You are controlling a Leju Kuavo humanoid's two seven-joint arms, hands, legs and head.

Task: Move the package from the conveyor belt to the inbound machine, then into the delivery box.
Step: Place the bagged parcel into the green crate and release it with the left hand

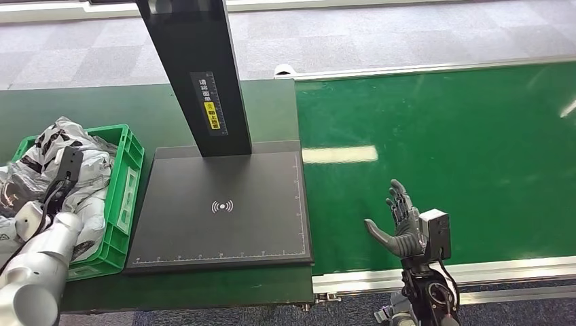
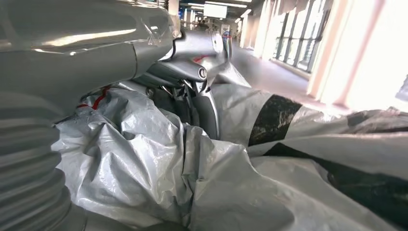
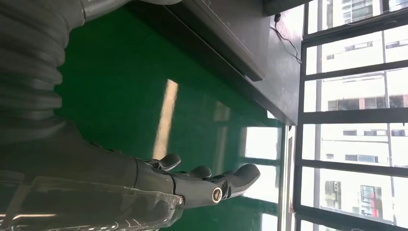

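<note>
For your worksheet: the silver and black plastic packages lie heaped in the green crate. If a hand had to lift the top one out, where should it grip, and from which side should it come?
Probably from above, since the green crate's walls block the sides. Grip a raised crumpled fold of the top package: the film is soft and wrinkled, so a bunched ridge gives fingers purchase. The left hand already sits among those folds.

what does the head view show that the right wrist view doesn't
Head view alone: the green crate heaped with grey plastic packages, the left hand down among them, and the inbound machine's black post with its yellow label. Right wrist view alone: tall windows with buildings outside. Both: the right hand, fingers apart and holding nothing, above the green conveyor belt, plus the machine's dark platform.
</note>
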